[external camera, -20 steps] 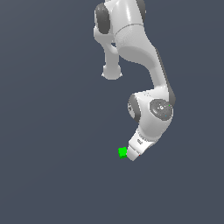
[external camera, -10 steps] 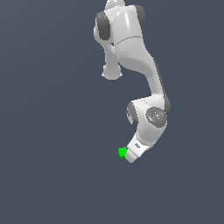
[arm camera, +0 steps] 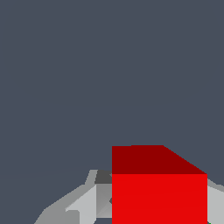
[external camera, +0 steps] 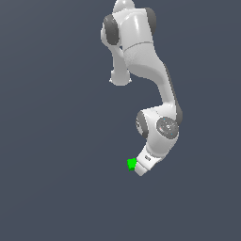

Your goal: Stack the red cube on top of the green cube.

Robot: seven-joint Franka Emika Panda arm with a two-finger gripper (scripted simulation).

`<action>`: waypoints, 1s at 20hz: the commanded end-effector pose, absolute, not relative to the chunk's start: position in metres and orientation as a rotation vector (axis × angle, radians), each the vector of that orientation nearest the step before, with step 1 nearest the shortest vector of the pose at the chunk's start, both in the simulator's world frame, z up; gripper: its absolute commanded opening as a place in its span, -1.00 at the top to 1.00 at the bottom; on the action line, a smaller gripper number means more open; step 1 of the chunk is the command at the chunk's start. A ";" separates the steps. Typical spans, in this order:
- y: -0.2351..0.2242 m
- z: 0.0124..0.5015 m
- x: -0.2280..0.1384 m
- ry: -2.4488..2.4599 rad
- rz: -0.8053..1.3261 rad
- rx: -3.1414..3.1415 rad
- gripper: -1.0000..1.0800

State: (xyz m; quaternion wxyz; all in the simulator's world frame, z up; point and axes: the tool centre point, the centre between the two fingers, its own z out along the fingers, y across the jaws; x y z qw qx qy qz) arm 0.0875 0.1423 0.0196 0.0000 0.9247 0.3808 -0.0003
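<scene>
Gripper fingers hold the red cube between them: in the wrist view the cube fills the space at the bottom of the frame, with pale grey finger parts showing on one side of it and a sliver of grey on the other. How hard the pads press cannot be read, but the cube sits right in the grip.

Around it the wrist view shows only a flat, dark blue-grey floor. A very thin speck of green shows at the frame's bottom edge by the red cube's lower corner; it is too small to say what it is.

From the exterior view the picture is different. The white arm runs from the top of the frame down to the lower centre-right, and its wrist and hand cover the fingers and the red cube entirely, so neither can be seen there. The green cube shows just at the exterior view's left of the hand's tip, partly hidden by it, on the same dark floor. Whether the red cube is above, touching or beside the green one cannot be told from either view.
</scene>
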 end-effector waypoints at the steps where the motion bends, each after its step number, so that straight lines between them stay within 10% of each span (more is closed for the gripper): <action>1: 0.142 0.020 0.088 1.196 0.000 2.905 1.00; 20: 0.142 0.077 0.086 1.197 -0.001 2.904 1.00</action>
